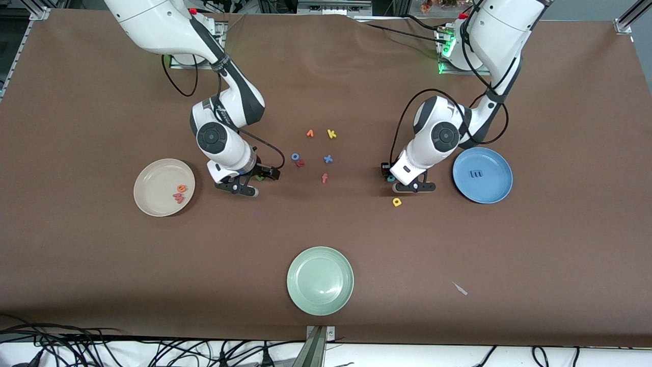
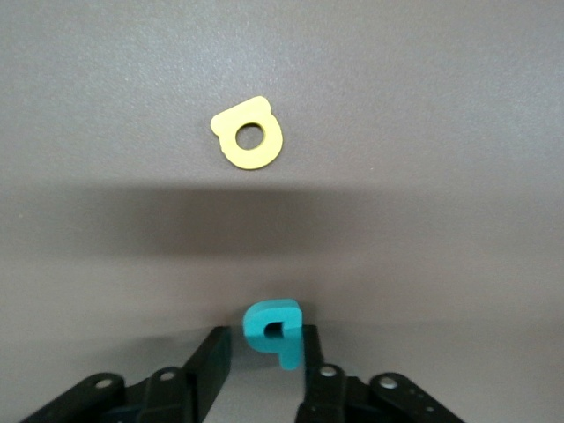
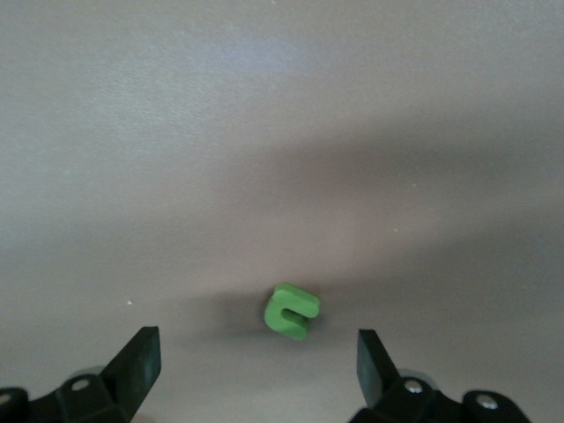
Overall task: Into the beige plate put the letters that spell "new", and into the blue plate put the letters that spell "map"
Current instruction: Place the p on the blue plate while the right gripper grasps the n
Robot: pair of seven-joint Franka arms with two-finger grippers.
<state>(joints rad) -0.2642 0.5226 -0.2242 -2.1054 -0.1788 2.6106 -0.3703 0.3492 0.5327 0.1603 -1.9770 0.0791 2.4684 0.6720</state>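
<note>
The table cover looks like matt brown cloth. The letters, such as the teal one, look like soft matt foam. The green plate shines smooth.

Big table covered in a plain brown cloth, a bit wrinkled along the edge farthest from the front camera. Aluminium frame rails poke out at the corners up there. Loose black cables are bunched on a pale strip along the edge nearest the camera. Lighting's soft and even.
</note>
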